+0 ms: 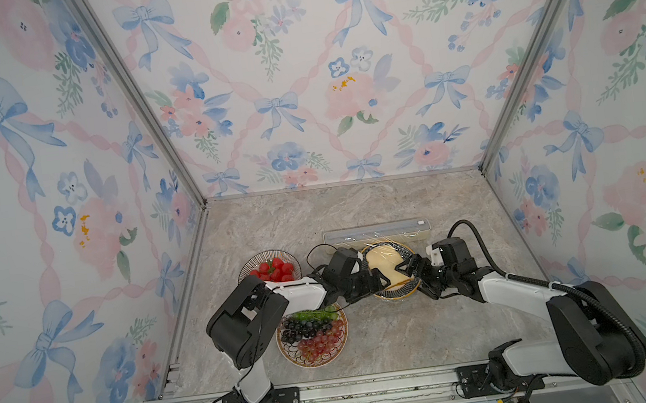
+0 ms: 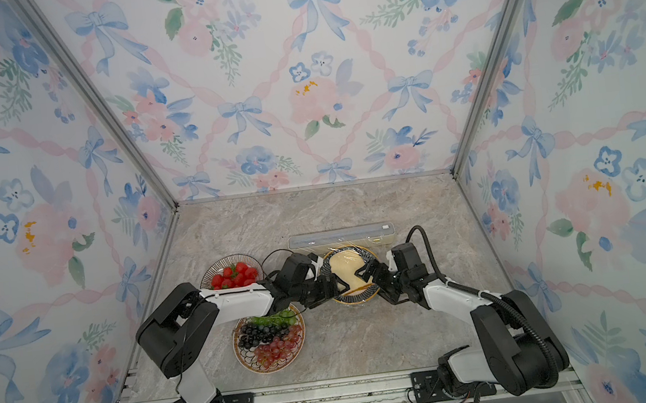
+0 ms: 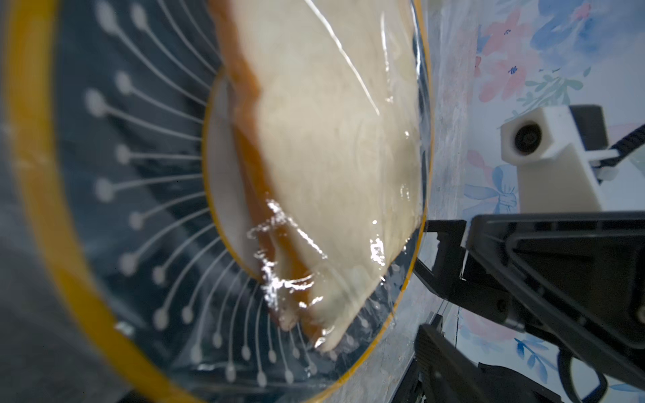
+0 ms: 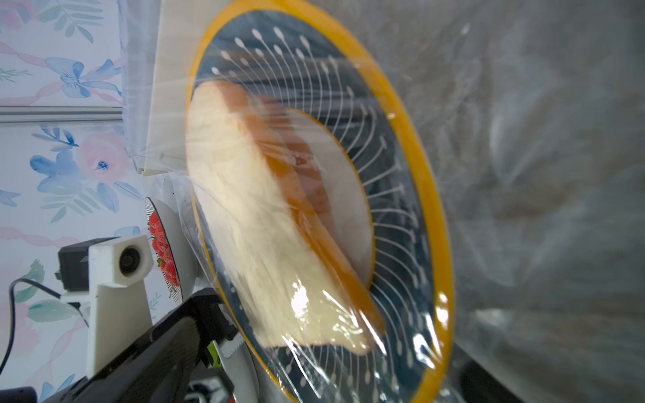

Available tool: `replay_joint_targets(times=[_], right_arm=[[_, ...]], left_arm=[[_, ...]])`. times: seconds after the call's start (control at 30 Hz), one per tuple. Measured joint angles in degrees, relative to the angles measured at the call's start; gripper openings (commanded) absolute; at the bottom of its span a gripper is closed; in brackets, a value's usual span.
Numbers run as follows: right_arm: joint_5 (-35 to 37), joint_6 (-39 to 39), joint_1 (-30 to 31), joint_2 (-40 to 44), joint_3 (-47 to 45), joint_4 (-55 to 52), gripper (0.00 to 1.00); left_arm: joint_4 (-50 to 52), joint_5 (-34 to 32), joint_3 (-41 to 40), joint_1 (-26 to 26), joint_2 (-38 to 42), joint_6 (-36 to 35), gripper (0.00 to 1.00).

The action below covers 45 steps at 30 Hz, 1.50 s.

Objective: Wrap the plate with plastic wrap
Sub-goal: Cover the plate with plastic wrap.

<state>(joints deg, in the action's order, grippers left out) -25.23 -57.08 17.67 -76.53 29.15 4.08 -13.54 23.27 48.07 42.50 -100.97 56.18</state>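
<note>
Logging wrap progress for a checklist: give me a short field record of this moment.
plate: dark blue, yellow rim, holds bread
plastic wrap: covers bread and plate, spills past the rim
box: just behind the plate
left gripper: at the plate's edge, open
right gripper: at the opposite edge, open
nearby: strawberries, grapes

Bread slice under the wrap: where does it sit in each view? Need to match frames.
In a top view: bread slice right of centre, just in front of the cream box.
In a top view: same spot, nearer centre.
Left wrist: fills the middle, close up.
Right wrist: mid-frame, close up.
Shared landmark: plate's yellow rim.
</note>
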Motion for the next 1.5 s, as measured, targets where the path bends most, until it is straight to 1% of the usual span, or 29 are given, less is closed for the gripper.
replay_joint_targets(times=[0.17,0.27,0.37,0.53,0.63,0.73,0.93,1.0,1.13,1.3,1.4,1.5], right_arm=[[0.6,4.7,-2.9,2.2,0.6,-7.1,0.97],[1.5,7.8,-4.3,1.9,2.6,-11.2,0.97],[1.6,9.5,-4.5,-0.1,5.7,-12.6,0.97],[1.6,9.8,-2.6,-3.3,8.6,-12.3,0.97],[2.2,9.6,-0.2,-4.0,9.2,-12.0,0.97],[3.2,9.1,0.8,-3.7,9.2,-12.3,0.97],[3.7,7.1,3.0,2.3,6.1,-13.1,0.97],[3.6,7.0,2.8,3.9,4.9,-13.7,0.97],[3.4,8.8,-0.6,5.8,3.1,-17.2,0.97],[4.0,15.1,-7.6,8.0,4.8,-23.8,0.97],[3.8,19.2,-10.4,7.0,7.9,-25.1,0.97],[3.2,22.1,-11.3,3.4,11.5,-24.5,0.97]], left_arm=[[-0.1,-0.3,-2.9,-2.9,2.9,-1.2,0.91],[-0.1,-0.2,-2.9,-3.9,3.1,-2.3,0.9],[0.1,0.3,-2.0,-4.0,2.7,-3.2,0.89],[0.6,1.3,2.0,-3.4,0.3,-4.2,0.88],[1.3,1.6,3.0,-2.8,-0.4,-4.8,0.87],[1.7,1.4,3.0,-2.7,-0.4,-5.0,0.87],[1.2,1.0,0.2,-1.8,0.8,-5.0,0.87],[1.4,0.9,-0.9,-1.6,1.5,-5.1,0.87],[2.2,-0.4,-1.7,-2.1,2.0,-5.9,0.88],[6.4,-3.5,-1.7,-3.9,5.0,-8.5,0.88],[8.7,-4.7,-1.1,-5.5,7.3,-10.6,0.87],[10.5,-5.6,1.4,-6.8,7.7,-12.7,0.87]])
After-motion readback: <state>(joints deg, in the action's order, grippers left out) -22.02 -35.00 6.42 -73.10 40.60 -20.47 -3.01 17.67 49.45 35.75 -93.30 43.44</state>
